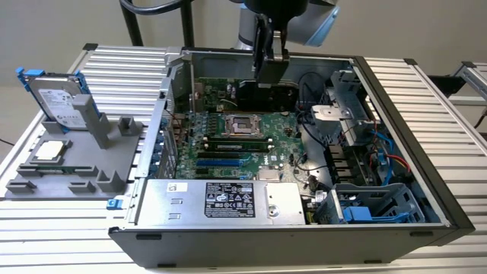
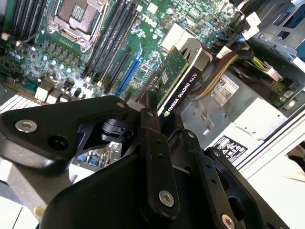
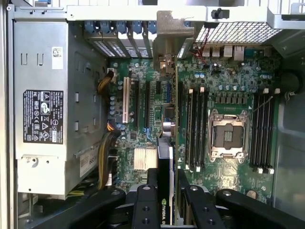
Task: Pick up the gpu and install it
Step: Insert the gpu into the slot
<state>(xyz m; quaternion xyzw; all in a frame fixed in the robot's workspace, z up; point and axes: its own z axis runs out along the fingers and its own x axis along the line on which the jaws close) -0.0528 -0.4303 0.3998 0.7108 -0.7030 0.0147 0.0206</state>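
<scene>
gpu (image 2: 177, 78) clamped edge-on in tool (image 3: 166, 179) — above motherboard (image 3: 224, 86).

I have the gpu (image 2: 178, 83) on edge over the motherboard (image 3: 224, 78): thin card, green one face, black the other.

One gpu (image 2: 174, 76), one computer case (image 1: 266, 248), one hard drive (image 1: 59, 100), one power supply (image 1: 220, 201)
</scene>
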